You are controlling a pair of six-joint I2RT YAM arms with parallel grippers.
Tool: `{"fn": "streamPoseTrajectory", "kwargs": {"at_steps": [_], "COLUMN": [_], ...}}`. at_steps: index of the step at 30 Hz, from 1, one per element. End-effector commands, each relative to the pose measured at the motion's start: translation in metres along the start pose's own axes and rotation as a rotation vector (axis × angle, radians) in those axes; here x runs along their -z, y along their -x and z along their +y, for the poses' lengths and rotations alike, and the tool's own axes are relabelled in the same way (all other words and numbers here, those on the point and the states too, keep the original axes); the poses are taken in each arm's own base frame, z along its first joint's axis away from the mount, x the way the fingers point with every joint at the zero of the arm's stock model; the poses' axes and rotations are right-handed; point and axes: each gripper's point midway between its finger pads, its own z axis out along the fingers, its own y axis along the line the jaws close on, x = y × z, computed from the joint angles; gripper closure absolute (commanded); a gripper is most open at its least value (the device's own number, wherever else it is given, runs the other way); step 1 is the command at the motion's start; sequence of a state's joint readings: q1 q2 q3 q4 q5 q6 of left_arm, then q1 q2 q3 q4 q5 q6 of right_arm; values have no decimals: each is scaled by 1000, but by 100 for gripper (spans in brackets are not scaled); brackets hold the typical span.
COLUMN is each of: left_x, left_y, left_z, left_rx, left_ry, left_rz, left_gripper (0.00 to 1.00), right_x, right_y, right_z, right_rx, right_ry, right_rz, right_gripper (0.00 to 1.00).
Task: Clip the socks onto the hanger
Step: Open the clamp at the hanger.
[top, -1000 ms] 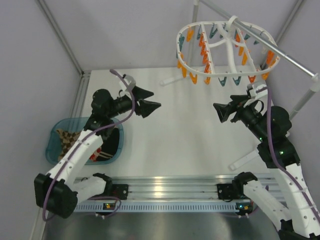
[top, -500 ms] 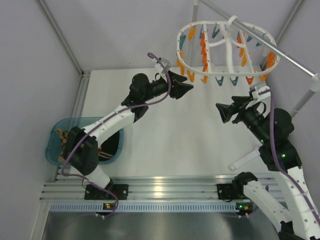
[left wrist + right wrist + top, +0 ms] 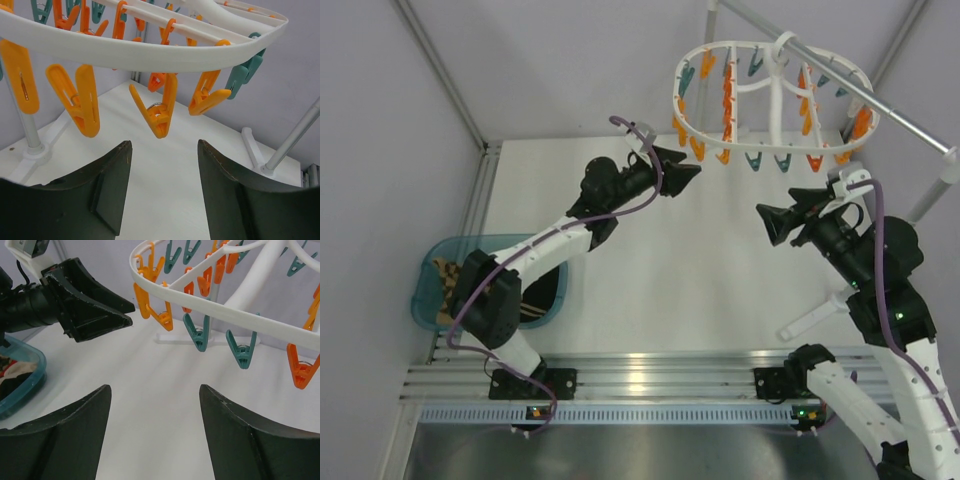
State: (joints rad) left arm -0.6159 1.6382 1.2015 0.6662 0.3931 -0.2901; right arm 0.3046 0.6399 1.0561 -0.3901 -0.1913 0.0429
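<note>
The white oval hanger (image 3: 678, 95) hangs at the back right with orange and teal clips along its rim. My left gripper (image 3: 692, 172) is open and empty, just below the hanger's near-left rim. In the left wrist view (image 3: 164, 145) an orange clip (image 3: 157, 112) hangs just above and beyond the fingertips, under the rim (image 3: 150, 57). My right gripper (image 3: 763, 222) is open and empty, below the hanger's front, facing left. In the right wrist view (image 3: 155, 390) the rim (image 3: 225, 315) and the left gripper (image 3: 125, 315) show. The argyle socks (image 3: 445, 275) lie in the teal bin.
The teal bin (image 3: 425, 300) sits at the table's left edge, partly hidden by the left arm. The grey metal rod stand (image 3: 890, 108) carries the hanger, with white feet (image 3: 810, 315) on the table at right. A metal rail (image 3: 640, 385) runs along the front.
The left arm swung right to the hanger's near-left rim, gripper closing briefly, then reopening. The right gripper rose slightly. The hanger shifted a little.
</note>
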Motion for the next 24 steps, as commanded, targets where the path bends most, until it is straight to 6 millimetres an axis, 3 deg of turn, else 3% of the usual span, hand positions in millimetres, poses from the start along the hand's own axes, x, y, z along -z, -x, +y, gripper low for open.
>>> {"fn": "streamPoseTrajectory", "kwargs": {"at_steps": [1,5,8,11,15,18,24], "left_x": [10,17,18,17,24,31,24], "left_y": [55,68,66,51,35,29,29], "left_z": [-14,-10,-14,-21,-20,-37,-42], "left_rx": [-47,-58,-64,-60,-51,-90,-104], "left_ry": [-14,23,-2,-39,-14,-58,-13], "left_rz": [-171,-227,-235,-212,-167,-146,-186], "left_gripper": [40,41,38,31,29,28,26], "right_x": [2,1,1,2,4,2,-10], "right_y": [25,24,22,18,8,-2,-12], "right_z": [2,-2,-6,-9,-8,-11,-15], "right_rx": [78,93,86,73,86,79,71], "right_ry": [24,13,4,-7,8,-2,-4], "right_rz": [-30,16,30,43,68,106,115], "right_gripper": [29,29,28,27,27,27,28]}}
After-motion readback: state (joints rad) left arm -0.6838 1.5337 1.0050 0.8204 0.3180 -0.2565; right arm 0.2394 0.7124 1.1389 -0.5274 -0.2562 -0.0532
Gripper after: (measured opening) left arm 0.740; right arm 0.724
